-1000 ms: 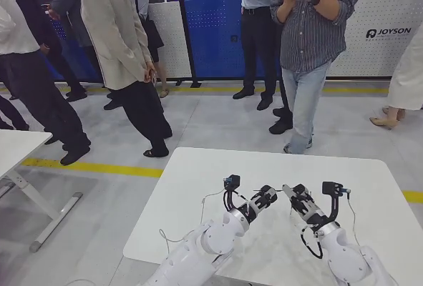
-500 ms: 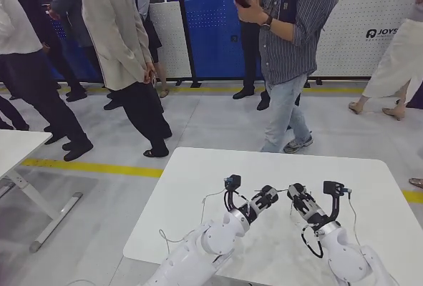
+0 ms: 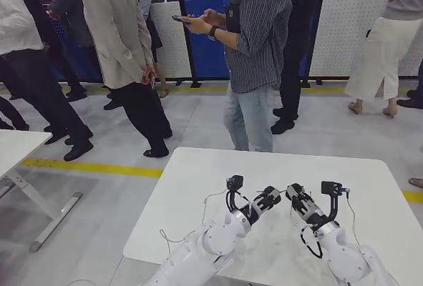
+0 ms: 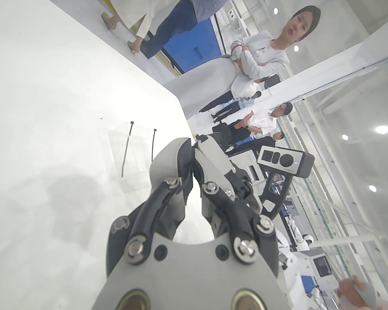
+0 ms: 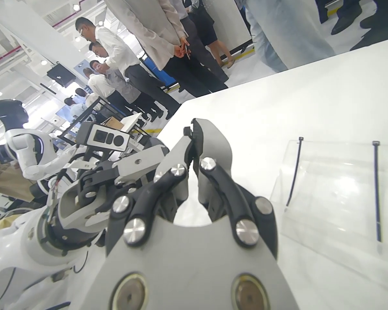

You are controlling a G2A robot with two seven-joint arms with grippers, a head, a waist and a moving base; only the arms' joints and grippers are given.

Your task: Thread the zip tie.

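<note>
Black zip ties [image 5: 376,191], two, on clear tray [image 5: 336,175]. My left gripper [image 4: 192,141], right gripper [image 5: 190,128] at its 3 o'clock: both clenched, barely shifted; threading unadvanced.

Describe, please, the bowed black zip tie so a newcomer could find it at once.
On the white table lies a clear plastic sheet carrying two thin black zip ties. The bowed zip tie curves gently along its length; the straight zip tie beside it does not.

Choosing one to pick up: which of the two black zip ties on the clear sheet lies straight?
The straight zip tie is the one farther from the right tool; the bowed zip tie, nearer that tool, curves along its length.
</note>
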